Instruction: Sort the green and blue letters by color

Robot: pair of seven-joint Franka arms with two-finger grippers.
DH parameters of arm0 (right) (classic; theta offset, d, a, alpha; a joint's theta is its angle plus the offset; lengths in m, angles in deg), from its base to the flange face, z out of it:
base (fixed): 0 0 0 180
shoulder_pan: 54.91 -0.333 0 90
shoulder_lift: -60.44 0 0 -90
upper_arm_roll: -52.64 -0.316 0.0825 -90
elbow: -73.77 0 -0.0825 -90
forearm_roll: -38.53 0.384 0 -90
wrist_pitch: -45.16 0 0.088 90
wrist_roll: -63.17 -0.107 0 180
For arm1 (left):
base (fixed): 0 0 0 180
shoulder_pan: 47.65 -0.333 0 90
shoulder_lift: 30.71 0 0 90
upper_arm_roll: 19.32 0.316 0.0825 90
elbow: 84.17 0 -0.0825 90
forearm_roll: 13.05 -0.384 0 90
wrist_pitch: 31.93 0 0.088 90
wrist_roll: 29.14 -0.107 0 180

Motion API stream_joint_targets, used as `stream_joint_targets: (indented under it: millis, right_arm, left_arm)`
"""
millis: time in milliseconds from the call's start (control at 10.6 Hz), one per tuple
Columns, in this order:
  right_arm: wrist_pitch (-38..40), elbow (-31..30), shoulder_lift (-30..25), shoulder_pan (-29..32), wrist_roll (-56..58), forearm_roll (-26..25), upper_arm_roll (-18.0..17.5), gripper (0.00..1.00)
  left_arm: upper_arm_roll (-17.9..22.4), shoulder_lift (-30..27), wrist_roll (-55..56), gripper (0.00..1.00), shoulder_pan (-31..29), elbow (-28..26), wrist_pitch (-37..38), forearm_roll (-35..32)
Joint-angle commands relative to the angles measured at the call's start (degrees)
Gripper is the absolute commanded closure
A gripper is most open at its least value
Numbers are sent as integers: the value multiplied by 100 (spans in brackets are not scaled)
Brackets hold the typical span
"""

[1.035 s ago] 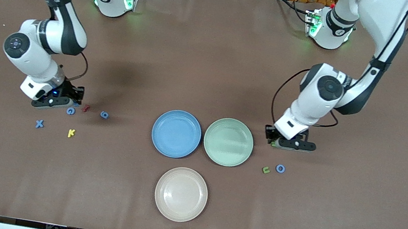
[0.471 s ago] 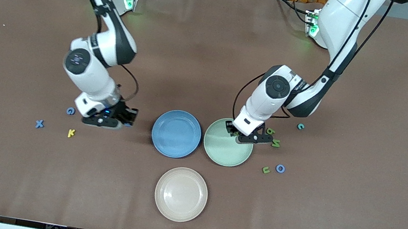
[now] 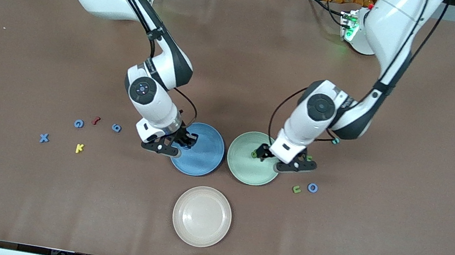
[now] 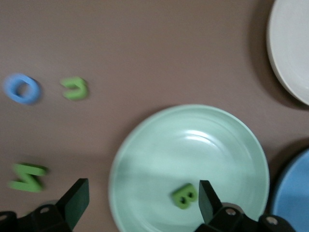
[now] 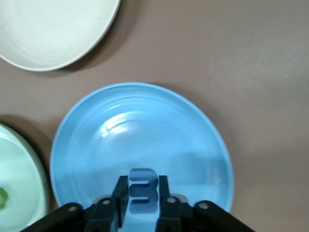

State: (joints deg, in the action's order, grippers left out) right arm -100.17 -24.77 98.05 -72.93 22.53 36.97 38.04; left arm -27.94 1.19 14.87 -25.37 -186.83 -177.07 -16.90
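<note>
The fingers [image 4: 77, 200] of the left gripper [image 4: 142, 203] are spread wide over the green plate [image 3: 239, 166], and nothing is held; a green letter [image 4: 184, 195] is seen free between them. The right gripper [image 5: 143, 193], over the blue plate [image 3: 208, 161], is clenched on a blue letter [image 5: 143, 190]. Other blue letters [image 3: 79, 123] are left on the table [image 3: 238, 56] toward the right arm's end.

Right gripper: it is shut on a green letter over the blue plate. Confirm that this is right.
Not quite. The right gripper is shut on a blue letter, not a green one, as the right wrist view shows. It does hang over the blue plate.
</note>
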Motion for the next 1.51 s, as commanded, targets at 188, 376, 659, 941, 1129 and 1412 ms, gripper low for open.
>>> stream_joint_targets:
  millis: [188,376,659,941,1129,1412]
  right_arm:
    - [731,379,-51,9,-509,6,246,0]
    - [1442,362,-218,-8,-419,-2,729,0]
    - [1867,-75,-753,562,291,6,793,0]
    - [1562,-699,-974,1001,363,6,986,0]
    - [615,-1673,-1359,1230,512,24,986,0]
    - [34,-2290,-1423,1380,741,24,986,0]
  left_arm:
    - [-35,-429,-2198,0,-960,-383,636,-177]
    - [-8,-255,-2327,0,-1006,-499,627,-247]
    - [1,-201,-2169,5,-945,-772,627,-405]
    - [1,89,-1687,6,-892,-720,513,-668]
    - [-8,221,-1439,10,-892,-693,408,-819]
    - [-8,370,-1281,17,-892,-684,153,-819]
